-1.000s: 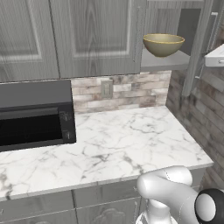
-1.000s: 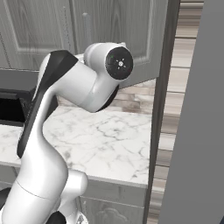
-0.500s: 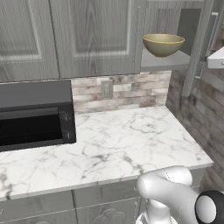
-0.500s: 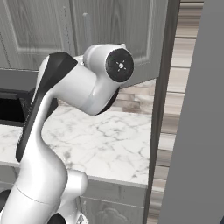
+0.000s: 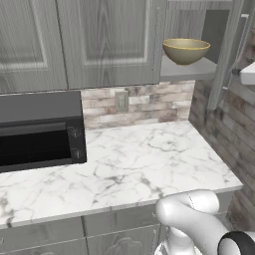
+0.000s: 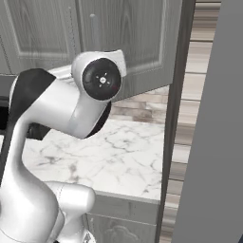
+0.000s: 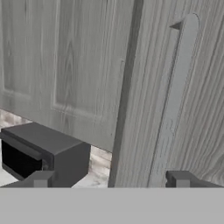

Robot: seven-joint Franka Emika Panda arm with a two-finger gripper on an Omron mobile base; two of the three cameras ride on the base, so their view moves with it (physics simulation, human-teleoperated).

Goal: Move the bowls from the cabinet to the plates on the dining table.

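One olive-tan bowl sits on the grey shelf of the cabinet, whose right door stands swung open. In the hand view my gripper is open, its fingertips wide apart with nothing between them. It faces the wood-grain door close up, and the door's slim bar handle rises just above the right fingertip. The plates and the dining table are out of view.
A black microwave stands at the left of the marble counter below the cabinet. A brick backsplash runs behind it. The open door is at the top centre of the right base view, close to my arm.
In the right base view my arm's upper joint has shifted left and a little lower. The bowl and the door have not moved.
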